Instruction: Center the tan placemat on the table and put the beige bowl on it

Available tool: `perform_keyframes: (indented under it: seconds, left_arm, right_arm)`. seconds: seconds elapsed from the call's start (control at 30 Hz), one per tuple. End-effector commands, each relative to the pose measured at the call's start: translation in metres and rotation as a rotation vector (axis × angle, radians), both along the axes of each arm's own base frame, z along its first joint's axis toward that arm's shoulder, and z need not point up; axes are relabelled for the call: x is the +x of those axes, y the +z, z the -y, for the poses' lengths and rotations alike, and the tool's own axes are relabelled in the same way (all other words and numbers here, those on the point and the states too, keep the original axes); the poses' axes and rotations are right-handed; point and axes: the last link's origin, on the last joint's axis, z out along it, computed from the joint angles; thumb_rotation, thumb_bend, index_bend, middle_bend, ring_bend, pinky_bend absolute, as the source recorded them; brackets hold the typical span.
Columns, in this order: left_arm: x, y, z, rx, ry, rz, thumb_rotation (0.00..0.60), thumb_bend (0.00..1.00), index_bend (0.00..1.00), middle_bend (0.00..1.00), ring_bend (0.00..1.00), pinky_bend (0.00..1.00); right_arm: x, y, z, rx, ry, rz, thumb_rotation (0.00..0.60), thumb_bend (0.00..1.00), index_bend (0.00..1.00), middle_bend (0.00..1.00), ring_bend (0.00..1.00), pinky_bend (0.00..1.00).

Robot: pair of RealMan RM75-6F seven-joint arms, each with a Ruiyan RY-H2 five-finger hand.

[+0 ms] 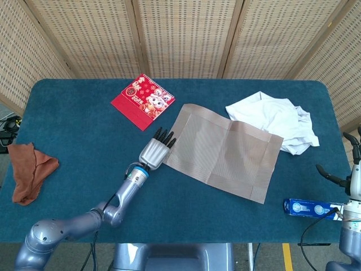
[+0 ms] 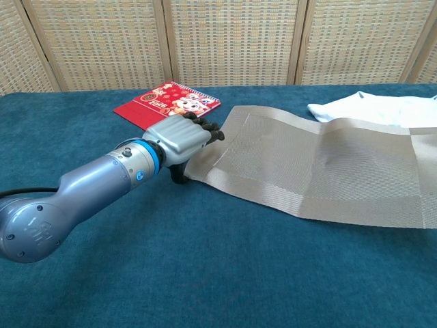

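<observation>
On the blue table point(image 1: 73, 113), the tan placemat point(image 1: 223, 149) lay skewed, its corners turned out of line with the table edges and its body somewhat toward the white cloth point(image 1: 276, 120), whose near fold it seemed to touch or nearly touch. The left hand point(image 1: 157, 150) was at the placemat's near left corner, fingers point(image 2: 208, 130) extended over the border with the thumb down at the edge beneath. Whether it had actually pinched the fabric could not be told from either view; it looked like a grasp being set, not one finished.

Judged from this, the task was barely begun. The placemat was neither squared nor centered, and the beige bowl was nowhere in sight in either camera, so the placing step remained entirely undone and the bowl would first need to be found.

Far from the placemat, at the table's edge beyond the white cloth, the right hand point(image 1: 350, 169) was held upright with fingers spread, holding nothing, just above a small blue packet point(image 1: 309, 208). A rust-brown rag point(image 1: 29, 171) sat well off on the placemat's opposite side. No container showed anywhere.
</observation>
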Motion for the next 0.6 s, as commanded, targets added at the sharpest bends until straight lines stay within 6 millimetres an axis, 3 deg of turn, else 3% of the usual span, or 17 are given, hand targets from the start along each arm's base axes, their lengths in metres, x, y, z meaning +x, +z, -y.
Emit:
perform_keyframes:
  seconds: [0.03, 0.17, 0.3, 0.4, 0.47, 0.6]
  left_arm:
    - [0.0016, -0.0018, 0.0006, 0.005, -0.006, 0.003, 0.600, 0.46, 0.10, 0.00, 0.00, 0.00]
    - [0.0026, -0.0021, 0.0018, 0.011, -0.010, 0.017, 0.600, 0.62, 0.13, 0.00, 0.00, 0.00]
    - [0.0023, -0.0013, 0.0030, 0.016, -0.010, 0.036, 0.600, 0.62, 0.20, 0.00, 0.00, 0.00]
    - [0.0015, -0.0008, 0.0043, 0.020, -0.014, 0.045, 0.600, 0.62, 0.32, 0.00, 0.00, 0.00]
    - [0.0015, 0.0007, 0.0060, 0.032, -0.024, 0.057, 0.600, 0.62, 0.48, 0.00, 0.00, 0.00]
    - [0.0008, 0.0021, 0.0077, 0.039, -0.031, 0.073, 0.600, 0.61, 0.66, 0.00, 0.00, 0.00]
  right_arm:
    - [0.0002, -0.0001, -0.0001, -0.001, 0.001, 0.000, 0.600, 0.25, 0.20, 0.00, 0.00, 0.00]
    - [0.0006, -0.0001, -0.0002, 0.000, 0.003, 0.002, 0.600, 0.25, 0.20, 0.00, 0.00, 0.00]
    - [0.0011, -0.0002, -0.0004, 0.001, 0.006, 0.006, 0.600, 0.25, 0.21, 0.00, 0.00, 0.00]
    - [0.0012, -0.0001, -0.0006, 0.001, 0.006, 0.007, 0.600, 0.25, 0.21, 0.00, 0.00, 0.00]
    - [0.0011, 0.0002, -0.0004, 0.001, 0.005, 0.010, 0.600, 0.25, 0.21, 0.00, 0.00, 0.00]
    - [0.0011, 0.0001, -0.0004, 0.002, 0.004, 0.009, 0.600, 0.25, 0.21, 0.00, 0.00, 0.00]
